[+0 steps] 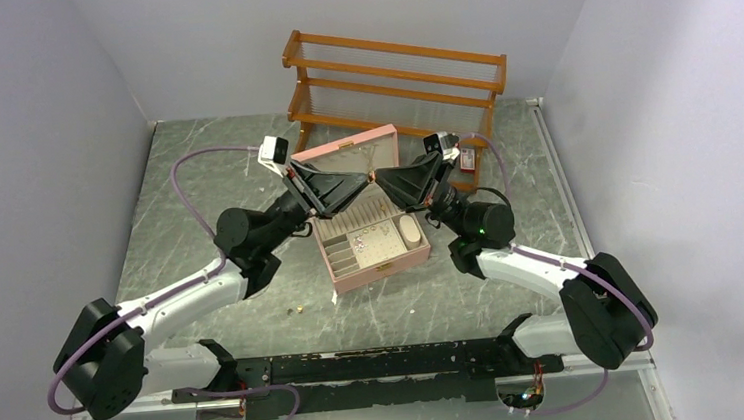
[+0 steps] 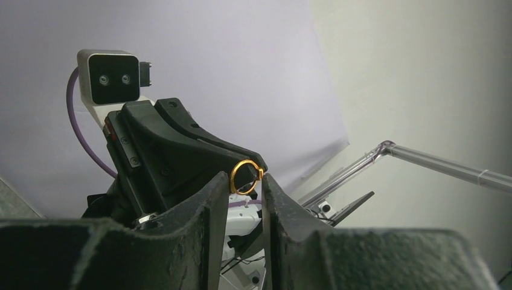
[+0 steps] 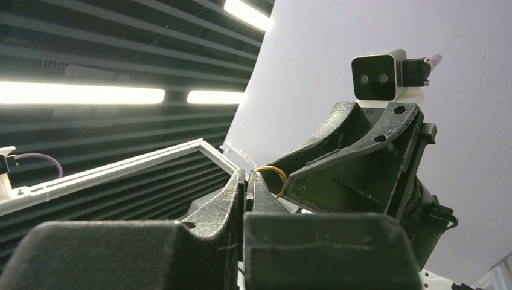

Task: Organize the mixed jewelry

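Observation:
A small gold ring (image 2: pixel 246 177) hangs between both grippers, tip to tip in the air above the open pink jewelry box (image 1: pixel 384 266). My left gripper (image 2: pixel 246 182) has its jaws a ring's width apart, and the ring spans them, touching both fingertips. My right gripper (image 3: pixel 246 176) is shut, pinching the ring's band (image 3: pixel 273 174) at its tips. In the top view the left gripper (image 1: pixel 367 181) and the right gripper (image 1: pixel 382 180) meet over the box's back half. A tiny gold bit (image 1: pixel 299 309) lies on the table. No chain necklace shows.
The box's lid (image 1: pixel 349 155) stands open behind the grippers. A wooden rack (image 1: pixel 392 73) stands at the back wall. A small red-and-white box lies right of the jewelry box. A white oval piece (image 1: pixel 409 229) lies in the box.

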Controlling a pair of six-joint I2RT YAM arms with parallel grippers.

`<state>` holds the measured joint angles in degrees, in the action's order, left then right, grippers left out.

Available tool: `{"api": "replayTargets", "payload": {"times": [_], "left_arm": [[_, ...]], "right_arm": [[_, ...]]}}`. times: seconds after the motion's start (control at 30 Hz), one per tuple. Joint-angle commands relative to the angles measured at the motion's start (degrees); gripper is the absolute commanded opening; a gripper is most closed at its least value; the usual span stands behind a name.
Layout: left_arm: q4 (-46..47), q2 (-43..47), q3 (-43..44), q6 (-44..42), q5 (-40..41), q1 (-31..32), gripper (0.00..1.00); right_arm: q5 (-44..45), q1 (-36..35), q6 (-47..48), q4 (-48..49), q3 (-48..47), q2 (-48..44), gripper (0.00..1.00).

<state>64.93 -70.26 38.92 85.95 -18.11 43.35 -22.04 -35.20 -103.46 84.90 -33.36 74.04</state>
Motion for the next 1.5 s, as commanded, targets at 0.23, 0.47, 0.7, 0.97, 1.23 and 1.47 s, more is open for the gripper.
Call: {"api": "replayTargets", "payload": {"times": [0.23, 0.47, 0.7, 0.97, 1.23, 1.47], "left_arm": [[3.0, 1.4, 0.9, -2.4, -0.4, 0.4, 0.21], [-2.6, 3.5, 2.2, -6.3, -0.1, 0.5, 0.06], [-9.0, 6.2, 1.4, -10.2, 3.0, 0.4, 0.05], [-30.2, 12.5, 2.9, -20.3, 10.7, 0.3, 0.05], [-45.6, 11.5, 7.6, -25.6, 11.8, 0.3, 0.05], [-45.6, 10.8, 7.6, -26.1, 11.5, 0.3, 0.05]], "right_arm": [[0.2, 0.4, 0.5, 1.8, 0.4, -0.1, 0.00], [-0.1, 0.5, 3.0, -2.0, -0.4, -1.9, 0.00], [0.0, 0.6, 4.2, -5.8, 1.3, -4.0, 0.19], [-1.7, 3.7, 9.8, -19.8, 5.3, -12.2, 0.62], [1.8, 3.8, 43.9, -68.8, -12.0, -19.4, 0.74], [1.9, 3.8, 51.2, -75.6, -18.2, -15.0, 0.71]]}}
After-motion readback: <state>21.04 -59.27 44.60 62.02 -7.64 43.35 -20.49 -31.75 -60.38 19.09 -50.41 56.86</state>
